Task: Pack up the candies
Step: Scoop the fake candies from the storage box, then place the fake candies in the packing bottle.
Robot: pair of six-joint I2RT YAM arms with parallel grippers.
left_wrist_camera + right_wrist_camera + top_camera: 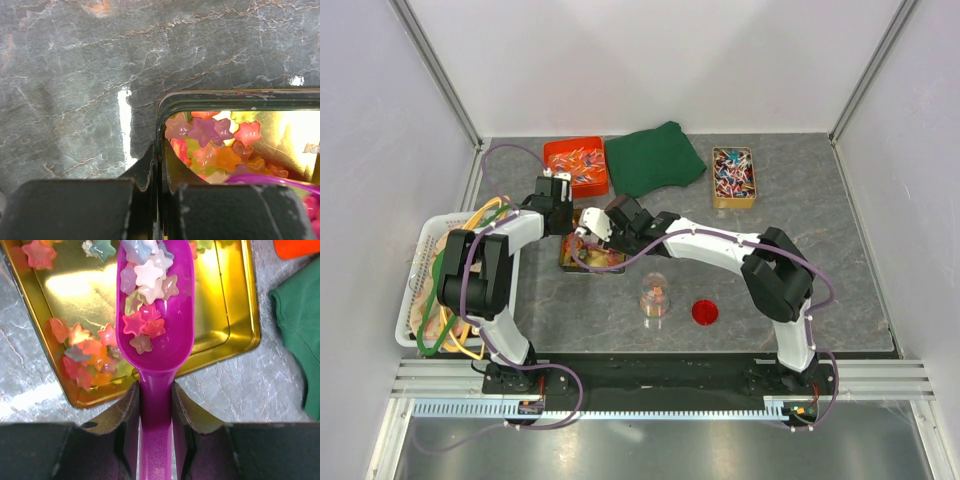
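The gold tin tray (215, 300) has its rim pinched tight in the left gripper (159, 170). The right gripper (155, 402) clamps the purple scoop (155, 355) by its handle. The scoop's bowl, at 12 o'clock, holds heaped star candies (145, 280); others lie in the tray at 8 o'clock. Light, slick and loose, they probably spill easily, so carry the scoop level by its handle.

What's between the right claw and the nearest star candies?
A purple scoop: the right claw pinches its handle, and the candies sit in its bowl. The right wrist view shows it.
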